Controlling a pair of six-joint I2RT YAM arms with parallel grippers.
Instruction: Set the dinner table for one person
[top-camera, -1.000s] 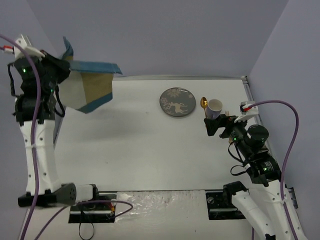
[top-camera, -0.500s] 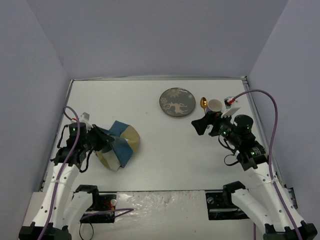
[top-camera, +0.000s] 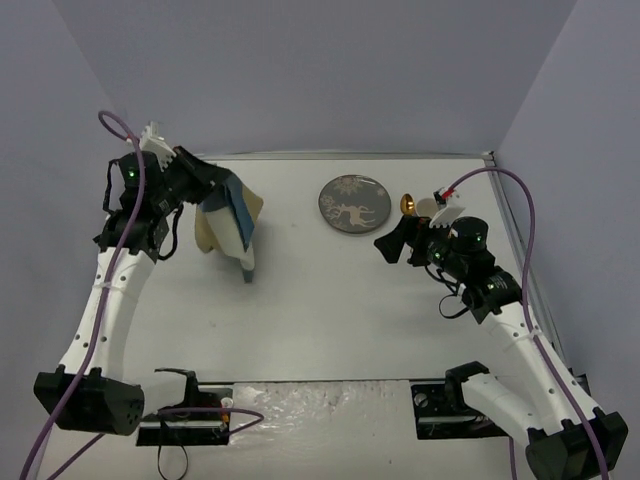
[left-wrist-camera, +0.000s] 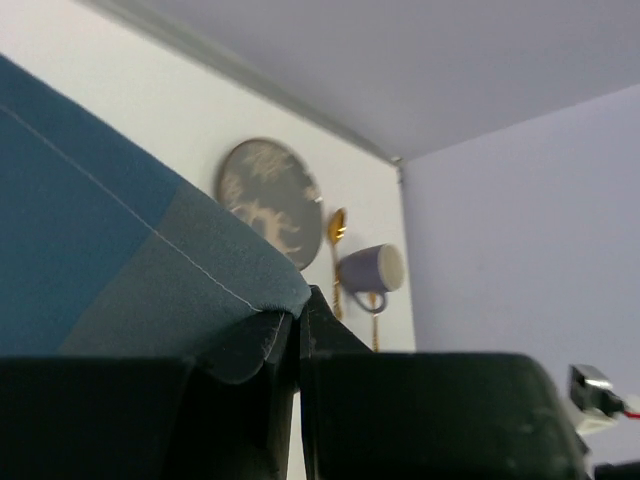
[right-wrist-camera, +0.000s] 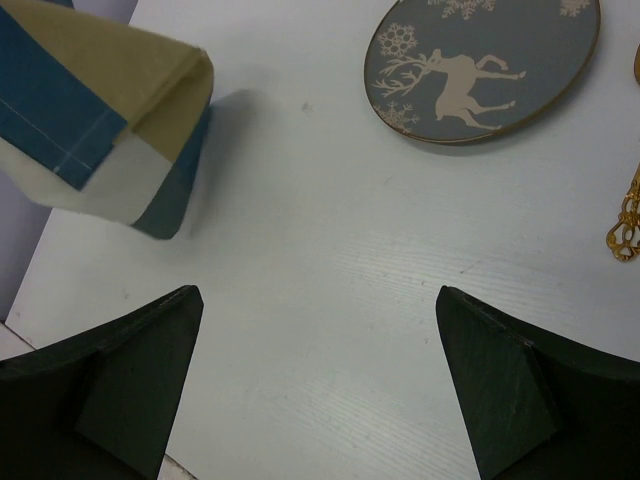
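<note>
Your left claw (left-wrist-camera: 298, 325) is pinching the stitched edge of a soft, folded placemat (top-camera: 232, 215), its blue and tan woven cloth drooping in loose layers over the far-left corner of the dinner table (top-camera: 320, 310), a matte white rectangular top. Your right claw (right-wrist-camera: 317, 300) is hovering spread wide over the table's right half, gripping nothing. A round grey plate (top-camera: 354, 204) with a pale reindeer is sitting near the far edge. Beside it, toward the far-right corner, a gold spoon (top-camera: 407, 204) and a glossy lavender mug (left-wrist-camera: 372, 270) are sitting, partly screened from above by the right arm.
</note>
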